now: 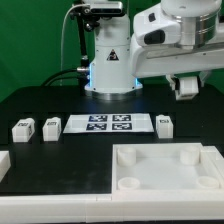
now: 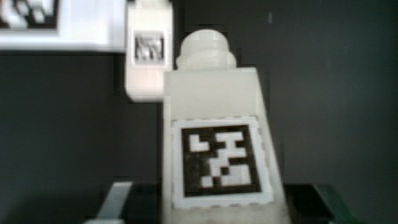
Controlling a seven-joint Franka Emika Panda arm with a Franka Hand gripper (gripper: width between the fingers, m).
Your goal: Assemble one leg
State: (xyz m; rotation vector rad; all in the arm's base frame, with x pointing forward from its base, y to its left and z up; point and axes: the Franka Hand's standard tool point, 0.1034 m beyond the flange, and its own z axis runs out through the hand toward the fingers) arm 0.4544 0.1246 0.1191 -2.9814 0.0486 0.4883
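Note:
My gripper point(image 1: 186, 90) hangs above the table at the exterior view's right, shut on one leg point(image 1: 187, 87). In the wrist view that leg point(image 2: 217, 110) fills the middle, a white block with its tag facing the camera and a rounded peg on its far end, clamped between the gripper point(image 2: 217, 203). Three more legs lie on the table: two at the exterior view's left point(image 1: 22, 129) point(image 1: 50, 126) and one right of the marker board point(image 1: 166, 124), which also shows in the wrist view point(image 2: 146, 55). The large white tray-like part point(image 1: 150, 152) lies in front.
The marker board point(image 1: 108, 124) lies flat in the middle in front of the robot base point(image 1: 110, 70); its corner shows in the wrist view point(image 2: 39, 22). A white part's edge point(image 1: 3, 163) sticks in at the exterior view's left edge.

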